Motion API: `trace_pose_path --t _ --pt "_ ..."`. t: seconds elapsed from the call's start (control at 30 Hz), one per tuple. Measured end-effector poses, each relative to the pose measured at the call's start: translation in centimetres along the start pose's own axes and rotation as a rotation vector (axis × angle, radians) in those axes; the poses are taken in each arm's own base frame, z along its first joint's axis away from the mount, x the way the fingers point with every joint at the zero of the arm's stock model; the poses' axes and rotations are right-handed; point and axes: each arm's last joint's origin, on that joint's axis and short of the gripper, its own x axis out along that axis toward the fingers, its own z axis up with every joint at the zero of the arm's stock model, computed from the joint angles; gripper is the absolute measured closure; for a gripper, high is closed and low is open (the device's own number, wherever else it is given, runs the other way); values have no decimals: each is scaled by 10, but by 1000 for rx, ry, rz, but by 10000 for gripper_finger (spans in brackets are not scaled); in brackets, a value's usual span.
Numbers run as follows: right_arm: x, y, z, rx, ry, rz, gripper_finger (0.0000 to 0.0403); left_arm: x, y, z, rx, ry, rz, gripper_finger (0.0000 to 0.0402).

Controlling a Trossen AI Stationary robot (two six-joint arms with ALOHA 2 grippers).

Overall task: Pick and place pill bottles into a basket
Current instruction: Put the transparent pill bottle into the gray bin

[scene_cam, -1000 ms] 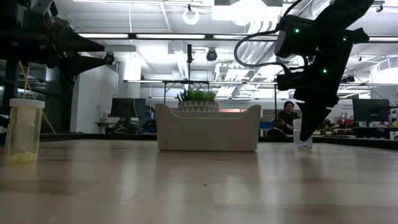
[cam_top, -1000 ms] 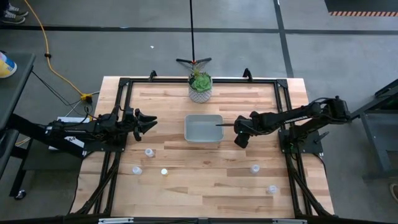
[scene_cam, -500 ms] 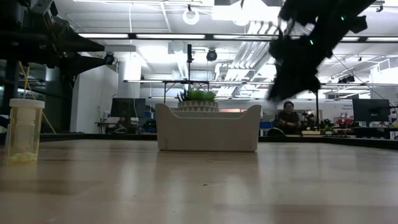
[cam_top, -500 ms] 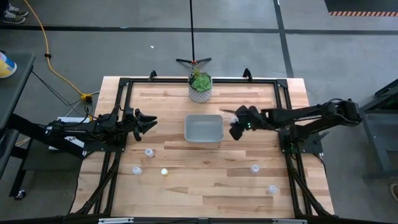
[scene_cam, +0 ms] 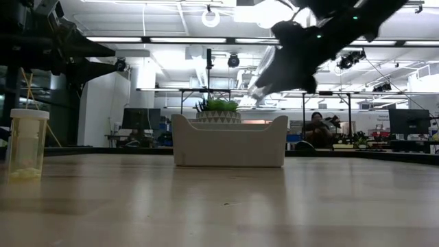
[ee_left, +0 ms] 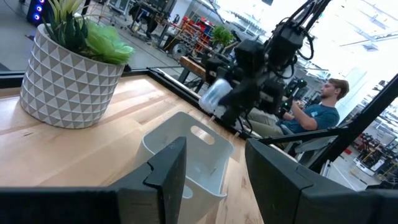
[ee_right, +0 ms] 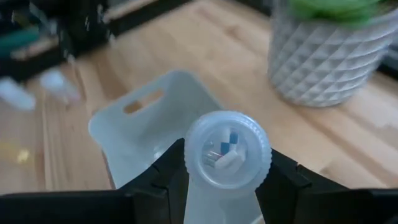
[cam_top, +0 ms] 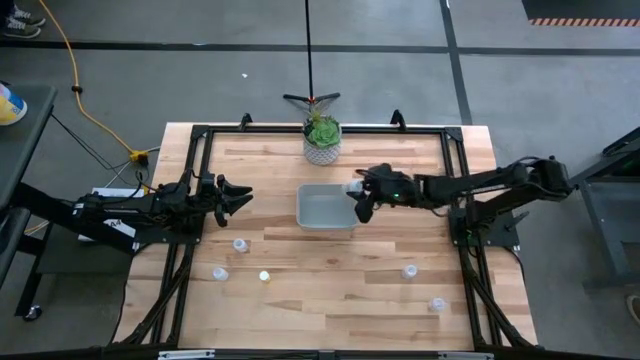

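My right gripper (cam_top: 357, 193) is shut on a translucent pill bottle (ee_right: 227, 149) and hangs above the right rim of the light-grey basket (cam_top: 322, 208). The bottle also shows in the left wrist view (ee_left: 214, 97). My left gripper (cam_top: 243, 197) is open and empty, left of the basket and above the table. Three bottles stand upright on the table at the front left (cam_top: 240, 244) (cam_top: 219, 272), one of them yellowish (cam_top: 264, 276). Two more stand at the front right (cam_top: 409, 270) (cam_top: 438, 304). My right gripper pinches the bottle's round side wall (ee_right: 194, 163) between its two fingers (ee_right: 163, 173). The fingers come from the table's right, slanting down toward the basket. The bottle is tilted and lifted clear. One round end, with pills showing through it, faces the wrist camera.
A white patterned pot with a green plant (cam_top: 321, 140) stands just beyond the basket at the table's far edge. The yellowish bottle stands close to the low camera (scene_cam: 26, 144). A person sits in the room beyond the table (scene_cam: 317, 127).
My right gripper has lifted the bottle off the table right of the basket. It has carried it up and toward the table's left, to above the basket's right rim. It has tipped from pointing down to slanting.
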Motion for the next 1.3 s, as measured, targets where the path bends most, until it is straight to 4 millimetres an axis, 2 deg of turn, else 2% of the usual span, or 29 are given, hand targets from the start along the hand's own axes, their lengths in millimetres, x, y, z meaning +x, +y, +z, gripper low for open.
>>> trace_pose_path --t 0.17,0.3,0.53,0.7,1.1,1.3 --pt "23 17 19 -157 175 -17 265 0 0 0 0 0 1 202" --pt "43 17 29 -236 325 -92 260 0 0 0 0 0 1 202" --pt "71 7 16 -201 485 -40 259 0 0 0 0 0 0 202" --pt "74 4 13 -188 505 -47 259 0 0 0 0 0 0 202" --pt "73 3 11 -189 538 -51 216 0 0 0 0 0 0 202" --pt "73 4 15 -160 520 -57 215 0 0 0 0 0 0 202"
